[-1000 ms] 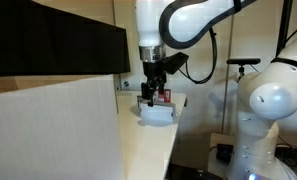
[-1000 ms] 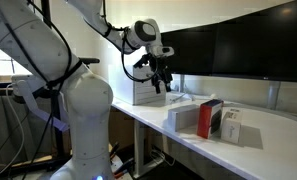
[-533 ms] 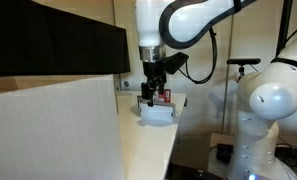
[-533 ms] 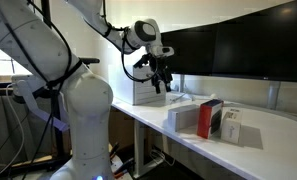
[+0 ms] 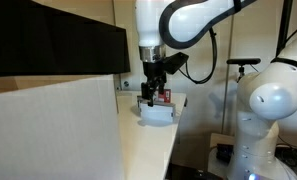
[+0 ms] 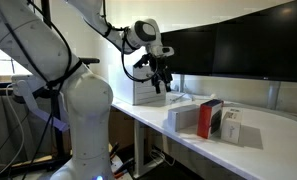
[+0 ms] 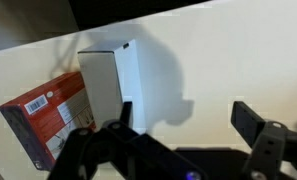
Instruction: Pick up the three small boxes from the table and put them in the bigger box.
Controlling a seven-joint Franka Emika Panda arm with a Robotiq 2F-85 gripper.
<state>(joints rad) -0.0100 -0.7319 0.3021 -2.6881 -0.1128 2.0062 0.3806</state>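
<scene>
1. Wrist view: the white carton (image 7: 113, 75) is seen on the table (image 7: 238, 50), left of centre. It is touching or just beside the orange-red carton (image 7: 48, 125) at the lower left. The third carton (image 6: 231, 126) is shown only in an exterior view, right of centre, close to the other two.
2. The hand (image 7: 183, 130) hovers above them, spread wide and empty. One finger (image 7: 123, 112) overlaps the white carton's edge, and the other sits over bare table at the lower right. If the hand were lowered on this line, the carton's top could be struck and the carton dented or toppled instead of straddled.
3. Because the cartons are packed close, a finger could be wedged between two of them. A neighbour could also be dragged or pushed towards the table edge.
4. The cartons are judged light and smooth, so one gripped off-centre could twist or slip while being carried.
5. The bigger box (image 5: 53, 125) fills the lower left of an exterior view, and its wall is tall. A carton carried too low could be caught on the rim and dropped outside.
</scene>
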